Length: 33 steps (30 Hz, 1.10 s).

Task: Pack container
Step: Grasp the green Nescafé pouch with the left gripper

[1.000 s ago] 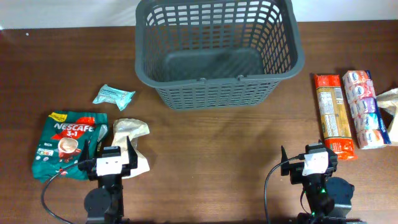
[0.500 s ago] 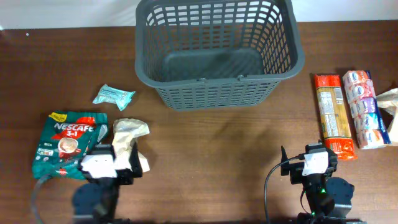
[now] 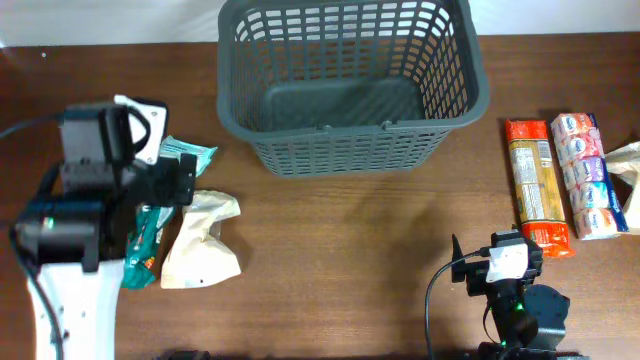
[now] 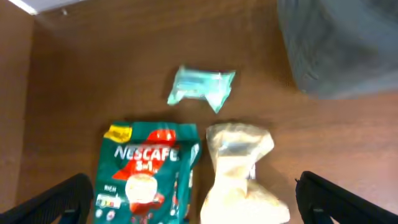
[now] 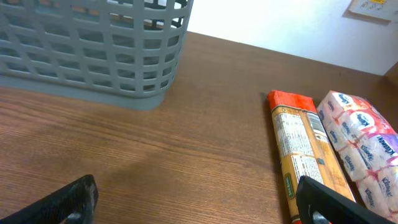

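Far side of table [image 3: 350, 250], 12 o'clock: container [image 3: 350, 90], dark grey lattice basket, standing upright. Toward 9 o'clock, left hand [image 4: 199, 205] hangs above Nescafe pouch [image 4: 146, 177], beige packet [image 4: 239, 168] and small teal packet [image 4: 202, 87], fingers spread wide. Near 5 o'clock, right hand [image 5: 196, 205] sits low over wood, likewise wide. At 3 o'clock: orange packet [image 3: 535, 185] just beside tissue pack [image 3: 585, 175].
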Each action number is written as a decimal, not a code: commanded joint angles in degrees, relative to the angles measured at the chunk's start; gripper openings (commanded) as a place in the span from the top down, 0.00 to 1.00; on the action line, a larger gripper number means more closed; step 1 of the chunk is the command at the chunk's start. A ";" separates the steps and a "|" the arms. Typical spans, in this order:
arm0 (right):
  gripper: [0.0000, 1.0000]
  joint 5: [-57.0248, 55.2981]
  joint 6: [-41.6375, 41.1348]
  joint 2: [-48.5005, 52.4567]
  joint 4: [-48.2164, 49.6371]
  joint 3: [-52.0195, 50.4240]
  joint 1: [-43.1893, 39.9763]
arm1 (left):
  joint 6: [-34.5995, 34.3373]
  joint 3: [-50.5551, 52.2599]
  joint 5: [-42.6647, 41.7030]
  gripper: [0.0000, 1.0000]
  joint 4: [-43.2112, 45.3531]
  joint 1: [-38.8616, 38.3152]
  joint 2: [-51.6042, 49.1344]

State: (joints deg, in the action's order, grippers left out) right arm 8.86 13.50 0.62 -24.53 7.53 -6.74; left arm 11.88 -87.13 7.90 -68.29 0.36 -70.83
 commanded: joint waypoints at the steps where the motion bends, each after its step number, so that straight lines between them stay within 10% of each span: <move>1: 0.01 -0.52 -0.50 -0.37 -0.02 -0.39 0.35 | 2.78 -1.03 6.40 0.01 -3.65 1.42 -5.20; 24: 0.01 -0.52 -0.48 -0.37 -0.02 -0.39 0.35 | -8.48 11.23 13.55 0.10 -3.76 14.01 -29.70; 33: 0.01 -0.52 -0.48 -0.37 -0.02 -0.39 0.35 | 1.97 16.72 5.55 0.07 5.99 13.18 -27.30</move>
State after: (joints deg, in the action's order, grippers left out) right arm 8.86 13.50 0.58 -24.49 7.53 -6.74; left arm 8.64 -70.65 14.85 -64.07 13.85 -100.44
